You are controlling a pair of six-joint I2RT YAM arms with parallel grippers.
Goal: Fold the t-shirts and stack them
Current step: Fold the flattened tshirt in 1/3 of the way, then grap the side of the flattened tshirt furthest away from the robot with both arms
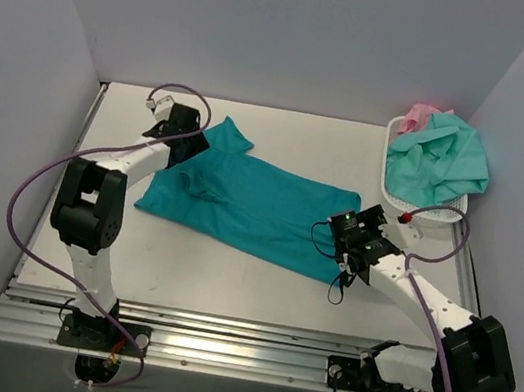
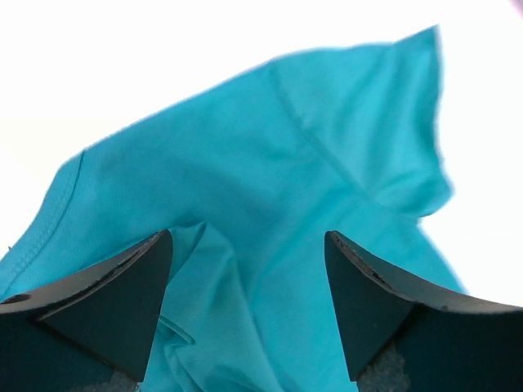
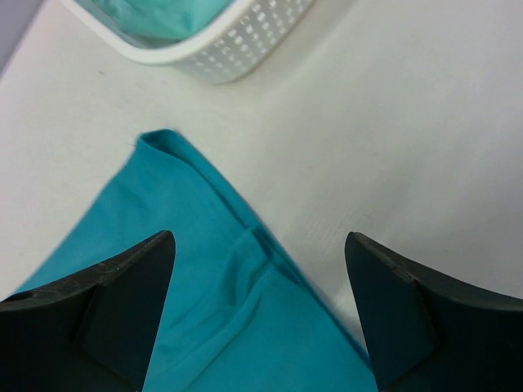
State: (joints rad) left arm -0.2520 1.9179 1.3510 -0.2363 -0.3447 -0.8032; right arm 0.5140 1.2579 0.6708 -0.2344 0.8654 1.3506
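There are three shirts: one teal t-shirt (image 1: 250, 204), one mint-green t-shirt (image 1: 446, 162) and one pink t-shirt (image 1: 421, 114). There is one basket (image 1: 395, 191). Two arms show, with a left end effector (image 2: 249, 237) and a right end effector (image 3: 257, 237).

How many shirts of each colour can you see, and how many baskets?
Teal-blue shirt: 1
Mint-green shirt: 1
Pink shirt: 1 (only a bit shows)
White basket: 1
Total: 4 things
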